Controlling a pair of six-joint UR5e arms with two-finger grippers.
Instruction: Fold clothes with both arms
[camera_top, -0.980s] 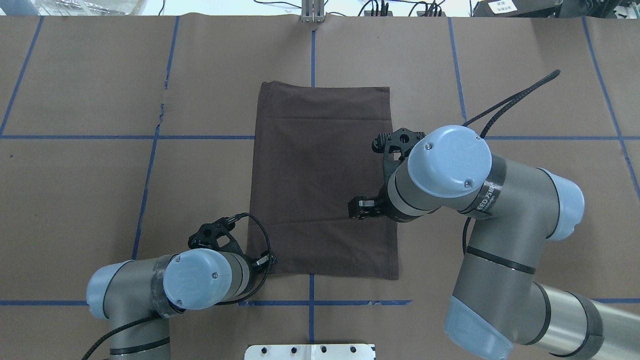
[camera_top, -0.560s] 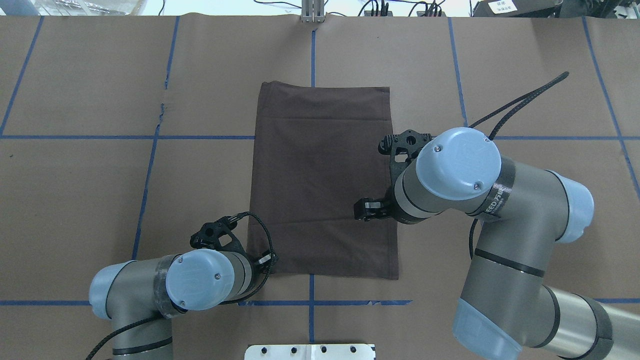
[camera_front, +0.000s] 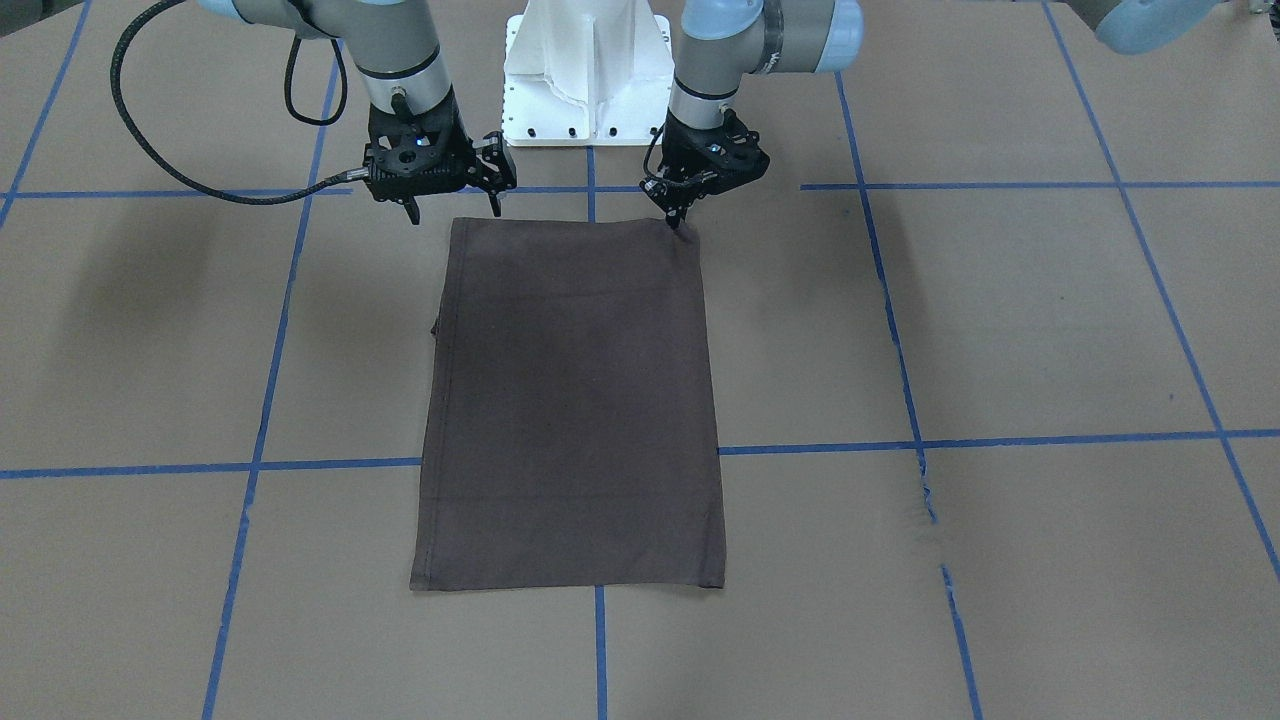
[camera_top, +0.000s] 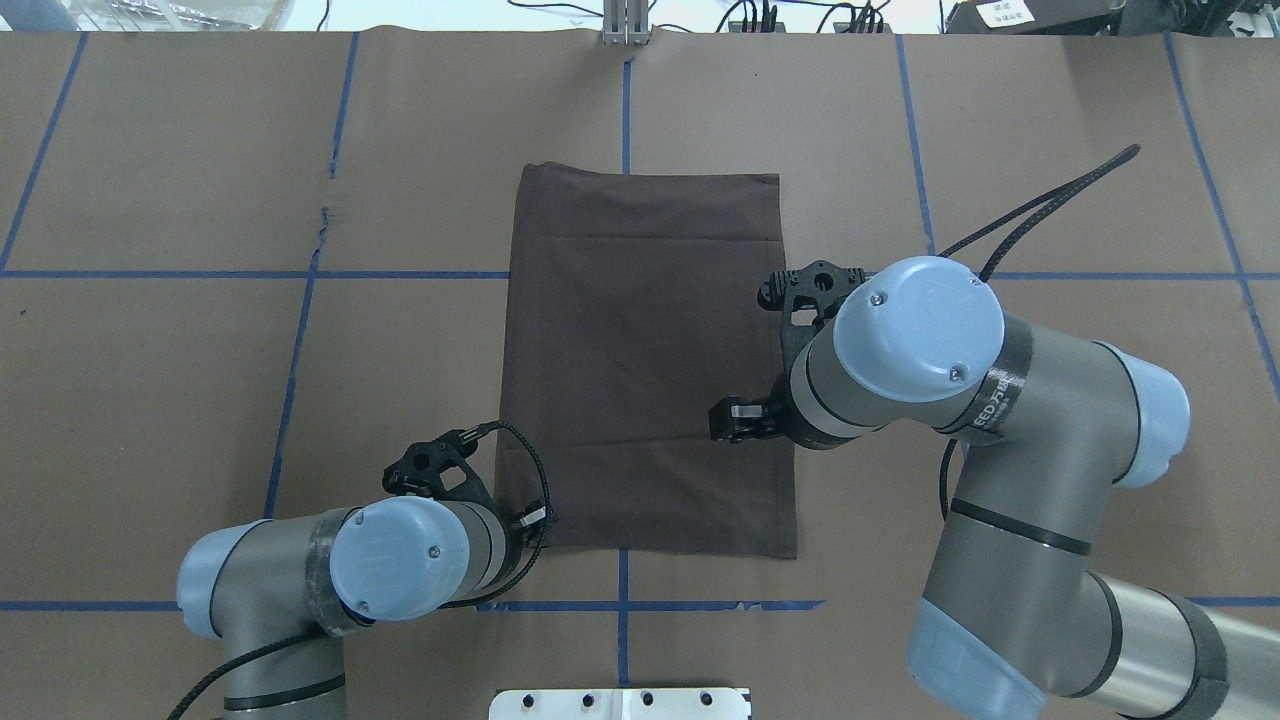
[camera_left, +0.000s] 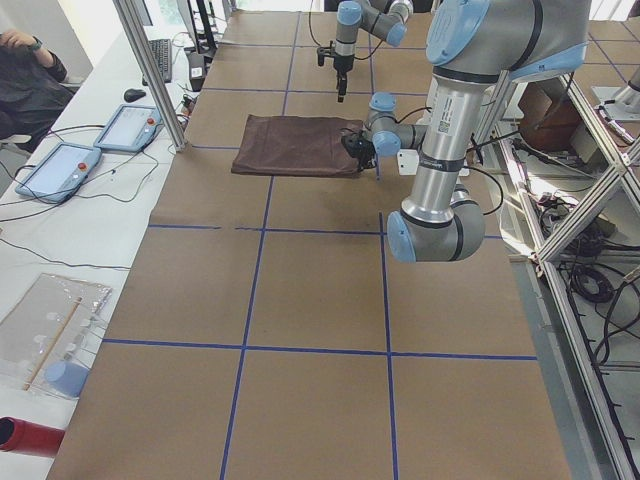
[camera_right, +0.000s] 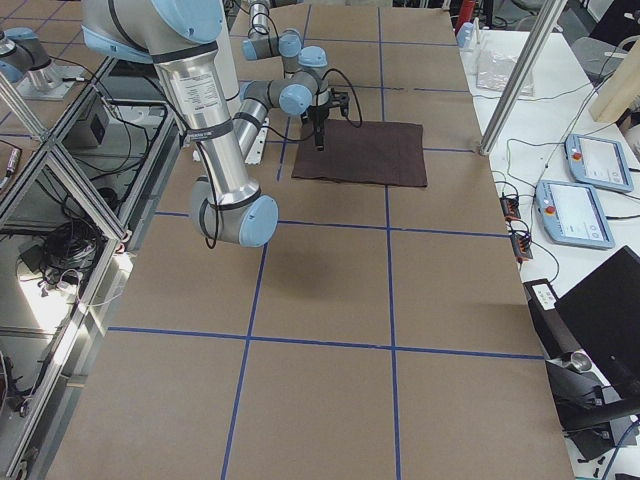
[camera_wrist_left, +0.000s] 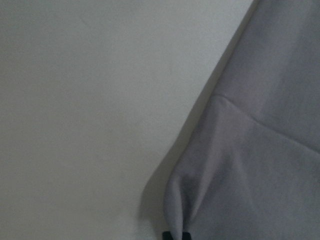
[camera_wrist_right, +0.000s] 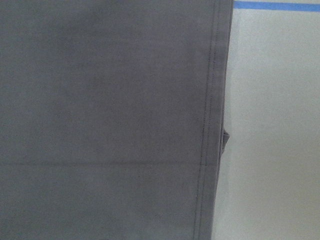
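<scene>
The dark brown T-shirt (camera_top: 640, 360) lies flat on the table, folded into a tall rectangle, and also shows in the front view (camera_front: 570, 400). My left gripper (camera_top: 530, 518) is at its near left corner. In the front view my left gripper (camera_front: 680, 222) comes to a point on that corner. The left wrist view shows the cloth (camera_wrist_left: 260, 165) bunched at the fingertips (camera_wrist_left: 175, 236), so the gripper is shut on it. My right gripper (camera_front: 453, 207) hangs open and empty above the shirt's near right edge (camera_wrist_right: 215, 125), clear of the cloth. Collar, logo and labels are hidden.
The white pedestal base (camera_front: 590, 70) stands just behind the shirt's near edge. Blue tape lines (camera_top: 300, 330) grid the brown table. Tablets (camera_left: 55, 165) and a seated person (camera_left: 25, 70) are beyond the far table edge, next to a metal post (camera_left: 150, 70).
My right arm has shifted a little to the right over the shirt's right edge, then held still. The left gripper stays at the near left corner. The shirt has not moved.
</scene>
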